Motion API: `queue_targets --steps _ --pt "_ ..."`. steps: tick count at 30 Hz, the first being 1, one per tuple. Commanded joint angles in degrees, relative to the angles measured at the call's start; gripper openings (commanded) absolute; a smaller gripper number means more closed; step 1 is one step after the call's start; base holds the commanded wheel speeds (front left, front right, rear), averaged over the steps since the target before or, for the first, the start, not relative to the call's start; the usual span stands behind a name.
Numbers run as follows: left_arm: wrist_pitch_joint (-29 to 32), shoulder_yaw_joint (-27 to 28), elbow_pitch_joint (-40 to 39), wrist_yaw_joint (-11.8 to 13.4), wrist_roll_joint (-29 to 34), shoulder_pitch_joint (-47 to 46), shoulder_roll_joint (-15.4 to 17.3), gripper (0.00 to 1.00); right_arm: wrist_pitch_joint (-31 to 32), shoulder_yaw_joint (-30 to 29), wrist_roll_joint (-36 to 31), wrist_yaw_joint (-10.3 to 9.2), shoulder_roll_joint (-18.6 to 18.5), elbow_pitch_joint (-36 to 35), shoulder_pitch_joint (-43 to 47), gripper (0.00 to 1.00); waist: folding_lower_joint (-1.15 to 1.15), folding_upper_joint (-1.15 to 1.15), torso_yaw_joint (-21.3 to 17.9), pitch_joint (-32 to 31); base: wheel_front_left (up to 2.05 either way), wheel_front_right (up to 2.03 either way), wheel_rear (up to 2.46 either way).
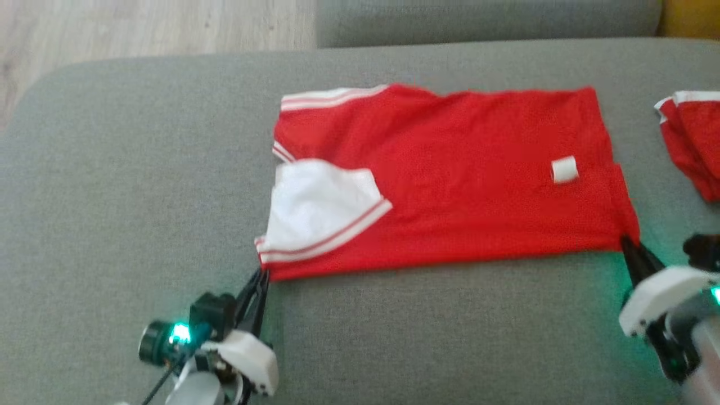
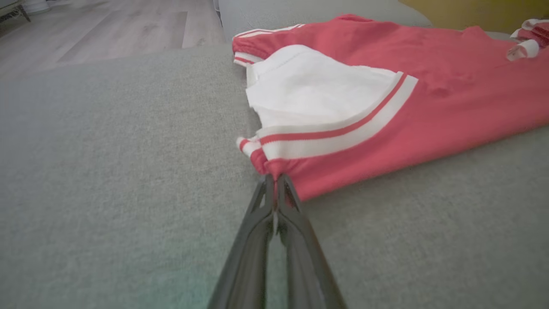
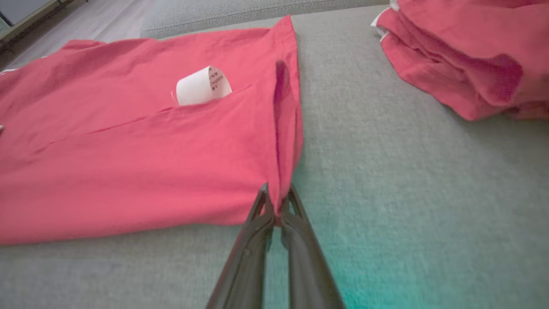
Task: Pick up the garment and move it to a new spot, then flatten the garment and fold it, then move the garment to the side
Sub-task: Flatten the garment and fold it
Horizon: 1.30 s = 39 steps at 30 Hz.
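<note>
As it lies, garment [image 1: 450, 180]: flat, seemingly half-folded.
Left gripper [image 1: 263, 277]: fingers [image 2: 255, 234] clamped on near corner.
Right gripper [image 1: 625, 242]: likewise.
Remaining: fold, move aside.

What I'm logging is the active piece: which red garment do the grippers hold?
The spread-out garment, pinched at its near corners by the left gripper and right gripper; the bunched garment lies apart.

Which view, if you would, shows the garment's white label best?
The right wrist view: the label is close, curled, its print visible. The head view shows a small white patch; the left wrist view a distant blur.
</note>
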Motion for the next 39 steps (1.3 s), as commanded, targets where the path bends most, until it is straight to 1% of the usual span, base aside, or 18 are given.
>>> queue_targets --steps 1,5,9,16,19,23,24,25,27,30,33,36,39 --pt "0.21 1.68 -2.86 0.30 -0.74 1.05 1.82 0.00 -0.06 0.12 0.63 0.37 -2.40 -1.98 2.85 0.00 0.00 0.00 0.10 -1.71 0.00 0.00 0.00" --pt "2.31 1.19 -7.06 0.80 -1.66 6.57 2.76 0.00 1.24 -0.89 1.14 0.37 -3.59 -4.59 8.46 0.00 0.00 0.00 0.08 -4.14 0.00 0.00 0.00" --pt "4.85 0.85 -11.74 1.77 -2.73 12.62 3.77 0.00 2.05 -3.12 1.19 0.37 -3.67 -8.48 14.51 0.00 0.00 0.00 -0.05 -5.92 0.00 0.00 0.00" --pt "8.74 0.00 -19.81 3.34 -3.89 20.11 5.14 0.00 4.32 -8.89 -0.71 0.37 -1.63 -15.33 21.98 0.00 0.00 0.00 -0.42 -6.40 0.00 0.00 0.00" --pt "10.04 -0.23 -22.07 3.86 -4.05 21.29 5.58 0.00 5.85 -10.68 -1.86 0.37 -0.48 -17.70 23.47 0.00 0.00 0.00 -0.50 -6.32 0.00 0.00 0.00" --pt "11.38 -0.58 -23.12 4.06 -4.05 21.33 5.87 0.00 7.30 -12.16 -2.81 0.37 0.49 -19.67 24.36 0.00 0.00 0.00 -0.46 -6.16 0.00 0.00 0.00" --pt "11.88 -0.69 -23.44 4.15 -4.09 21.26 5.87 0.00 7.71 -12.71 -3.14 0.37 0.80 -20.28 24.63 0.35 0.00 0.00 -0.41 -6.13 0.00 0.00 0.00" --pt "12.31 -0.82 -23.82 4.18 -4.03 21.01 5.94 0.00 7.85 -13.54 -3.63 0.37 1.10 -20.86 24.85 1.00 0.00 0.00 -0.36 -6.08 0.00 0.00 0.00" --pt "13.11 -1.02 -24.71 4.13 -3.88 20.27 6.15 1.00 8.17 -14.97 -4.48 0.37 1.72 -22.10 25.20 1.00 0.00 0.00 -0.25 -5.91 0.00 0.00 0.00" --pt "14.38 -0.82 -27.28 3.49 -3.86 18.06 7.01 1.00 9.08 -16.20 -5.19 0.37 2.50 -24.82 25.49 1.00 0.00 0.00 -0.49 -5.10 0.00 0.00 0.00" --pt "15.93 0.45 -31.28 2.62 -3.46 13.03 8.72 1.00 9.77 -17.31 -5.77 0.37 3.19 -27.97 25.30 1.00 0.00 0.00 -0.91 -3.46 0.00 0.00 0.00" --pt "18.51 2.10 -33.88 1.04 -2.90 5.07 10.88 1.00 10.65 -17.66 -6.18 0.37 3.69 -30.87 24.43 1.00 0.00 0.00 -1.79 -1.01 0.00 0.00 0.00" --pt "21.36 3.53 -33.23 -1.37 -3.13 -4.21 12.48 1.00 11.68 -16.99 -6.76 0.37 4.07 -33.63 23.07 1.00 0.00 0.00 -3.14 1.55 0.00 0.00 0.00"
